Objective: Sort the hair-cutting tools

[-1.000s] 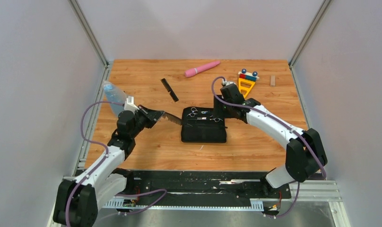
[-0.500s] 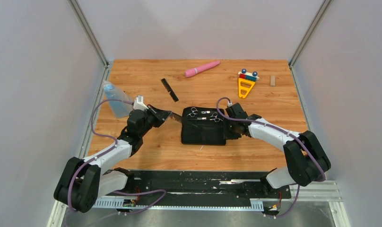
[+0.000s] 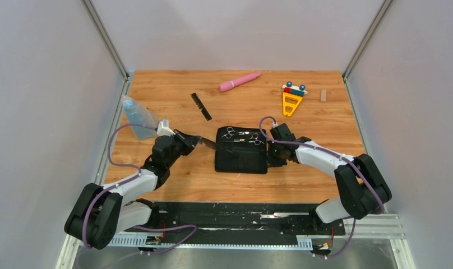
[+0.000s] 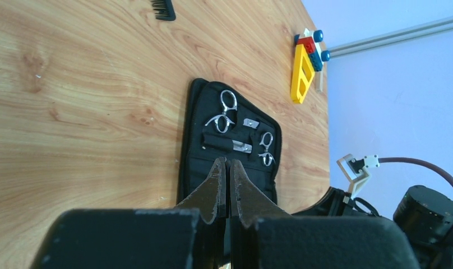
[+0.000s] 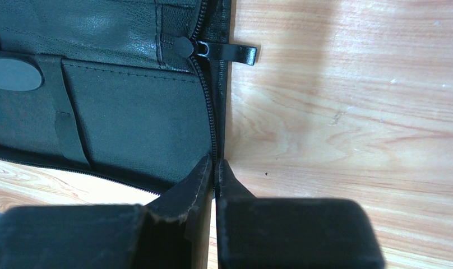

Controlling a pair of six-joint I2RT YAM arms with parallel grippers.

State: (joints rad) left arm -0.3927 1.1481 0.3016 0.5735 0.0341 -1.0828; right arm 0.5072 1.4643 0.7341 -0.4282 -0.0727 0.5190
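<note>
An open black case [image 3: 241, 161] lies mid-table with two silver scissors [image 3: 229, 133] [image 3: 256, 139] tucked in its upper part; the left wrist view shows them too [image 4: 225, 112] [image 4: 265, 148]. One black comb [image 3: 201, 106] lies loose on the wood behind the case. My left gripper [image 3: 198, 138] is just left of the case, shut on a second slim black comb [image 3: 209, 143] that points at the case. It shows edge-on as a dark strip between the fingers [image 4: 217, 188]. My right gripper [image 5: 215, 162] is shut on the case's zip edge [image 5: 211, 120], at its right side [image 3: 272, 158].
A pink wand [image 3: 239, 81] lies at the back. A yellow toy with red and blue bricks [image 3: 291, 98] and a small wooden block [image 3: 323, 95] are at the back right. A clear plastic bottle [image 3: 135, 117] lies by the left edge. The zip pull [image 5: 227, 51] sticks out right.
My right gripper came down from above the case's upper right corner to its right edge and closed there. My left gripper, holding the comb, shifted only slightly.
</note>
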